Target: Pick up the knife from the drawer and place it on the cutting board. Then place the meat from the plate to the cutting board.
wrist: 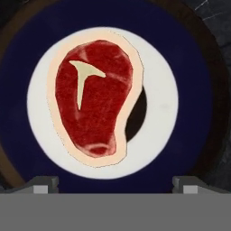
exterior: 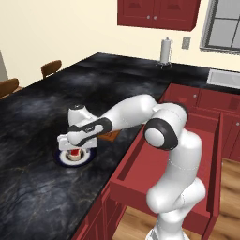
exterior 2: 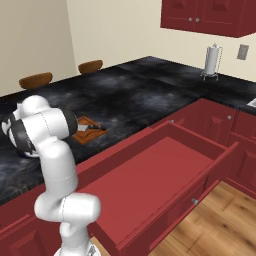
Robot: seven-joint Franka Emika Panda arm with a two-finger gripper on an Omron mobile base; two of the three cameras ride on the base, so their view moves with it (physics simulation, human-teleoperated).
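Dark-blue with a white inner ring, the plate (wrist: 189,90) spreads across the hand view, and the meat (wrist: 97,97) lies on it a little left of centre, red on top with a pale T-shaped streak and a whitish fat rim, the plate's dark centre showing inside the white ring to its right. At the bottom of that view the two finger tips (wrist: 43,184) stand far apart, one at the lower left and one at the lower right, so the tool (wrist: 115,186) is spread wide with nothing between its jaws, hanging above the steak. In the left base view the tool (exterior: 74,149) sits at the left of the frame, directly over the plate (exterior: 60,158) on the black marbled worktop (exterior: 42,117); a bit of red and pale meat (exterior: 75,153) peeps out beneath it. Just right of the hand a corner of the brown cutting board (exterior: 110,136) shows behind the forearm. In the right base view the cutting board (exterior 2: 85,131) lies left of centre on the worktop, with the knife (exterior 2: 90,128) resting on it, black handle pointing to the right. The dark-red drawer (exterior 2: 165,170) stands pulled out across the lower middle of that frame, its flat red bottom bare.
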